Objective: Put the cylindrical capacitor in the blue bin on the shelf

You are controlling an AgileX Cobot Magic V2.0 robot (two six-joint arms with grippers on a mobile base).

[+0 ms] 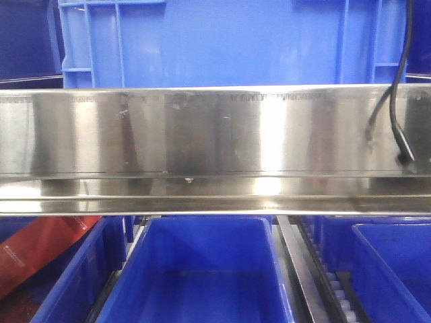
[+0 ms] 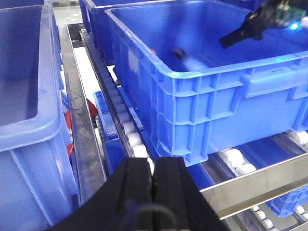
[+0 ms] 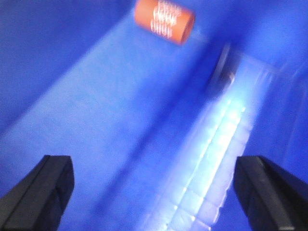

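Right wrist-mounted footage looks straight down into the blue bin [image 3: 96, 120], with the right gripper [image 3: 159, 192] spread wide and holding nothing; its two dark fingertips [image 3: 41, 190] frame the bottom corners of the picture. On the bin floor beyond them lies an orange cylinder [image 3: 165, 20] at the far wall and, to its right, a small dark smudge [image 3: 226, 79] that is probably the cylindrical capacitor, though motion blur makes that uncertain. The left wrist view supports the reading: a stubby dark object [image 2: 180, 52] rests on the floor of the same bin [image 2: 192, 86], apart from the right arm's black finger [image 2: 240, 33] hovering above the far side. The left gripper [image 2: 154, 185] is pressed together and empty, parked low in front of the roller track [image 2: 130, 130] of the shelf [image 1: 215, 134]. Judging from this, the capacitor appears to be already deposited, so the step in hand is a clean withdrawal. Done well, the right arm would lift straight up with its fingers kept apart until clear of the bin's rim, then pull back, avoiding the steel front rail and the dangling black cable [image 1: 397, 81]. The left arm should hold off the rollers meanwhile.
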